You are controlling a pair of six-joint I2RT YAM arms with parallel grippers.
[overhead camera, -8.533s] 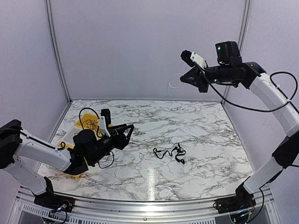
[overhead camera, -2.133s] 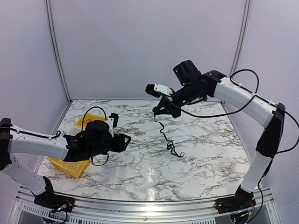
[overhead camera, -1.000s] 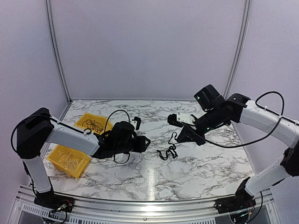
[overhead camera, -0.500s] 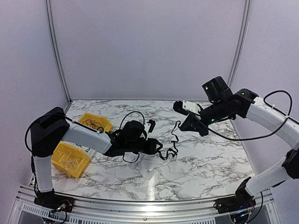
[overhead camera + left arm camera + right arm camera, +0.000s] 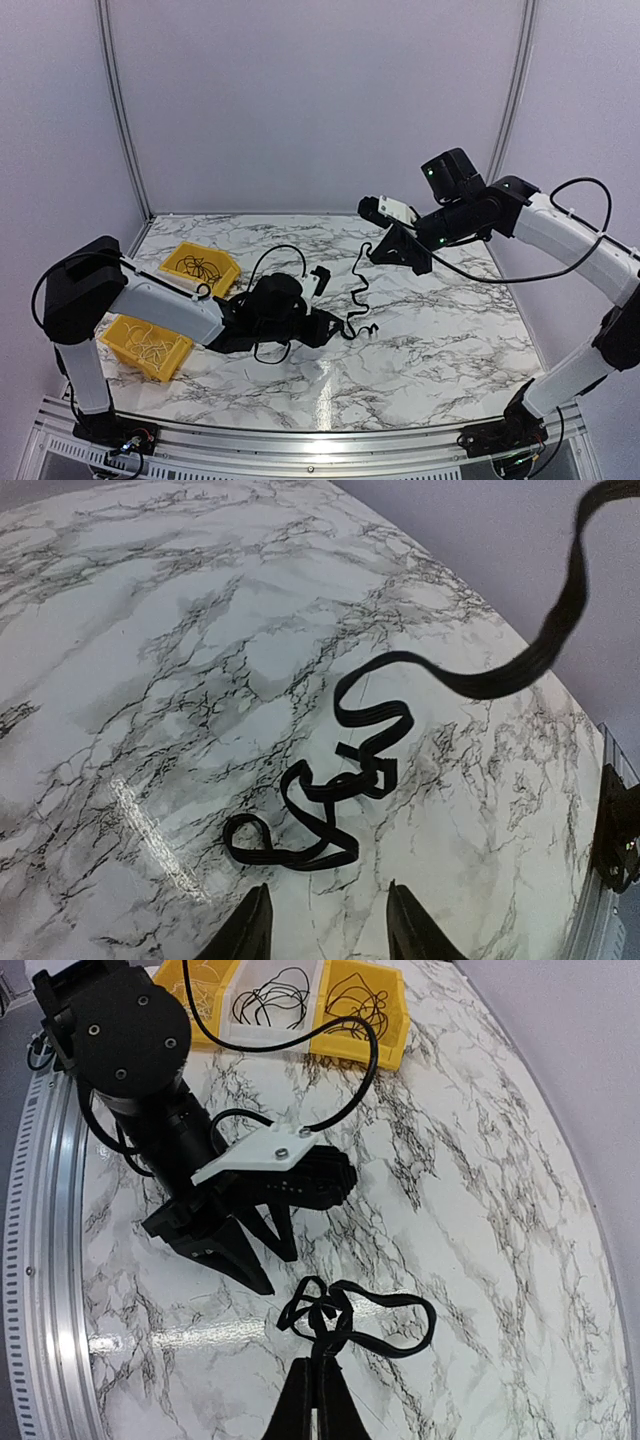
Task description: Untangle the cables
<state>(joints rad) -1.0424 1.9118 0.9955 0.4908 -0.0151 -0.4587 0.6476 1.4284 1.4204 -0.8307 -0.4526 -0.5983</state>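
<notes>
One thin black cable [image 5: 357,290] hangs from my right gripper [image 5: 378,250], which is shut on its upper end above the table's middle. The cable's lower end lies on the marble as a small knotted clump of loops [image 5: 335,785]; a strand [image 5: 560,620] rises from it to the upper right. My left gripper [image 5: 335,325] sits low beside that clump, open, its two fingertips [image 5: 250,930] just short of the nearest loop with nothing between them. In the right wrist view the shut fingers [image 5: 318,1400] pinch the strand above the loops [image 5: 355,1315], with the left gripper [image 5: 240,1240] beside them.
Two yellow bins stand at the left of the table, one [image 5: 200,265] holding black wires and one [image 5: 150,345] holding pale wires. The bins [image 5: 365,1005] also show at the top of the right wrist view. A metal rail [image 5: 320,440] runs along the near edge.
My right gripper has come down and taken hold of the cable, stretching the strand upward. My left gripper has slid right up to the clump and its jaws have narrowed slightly.
</notes>
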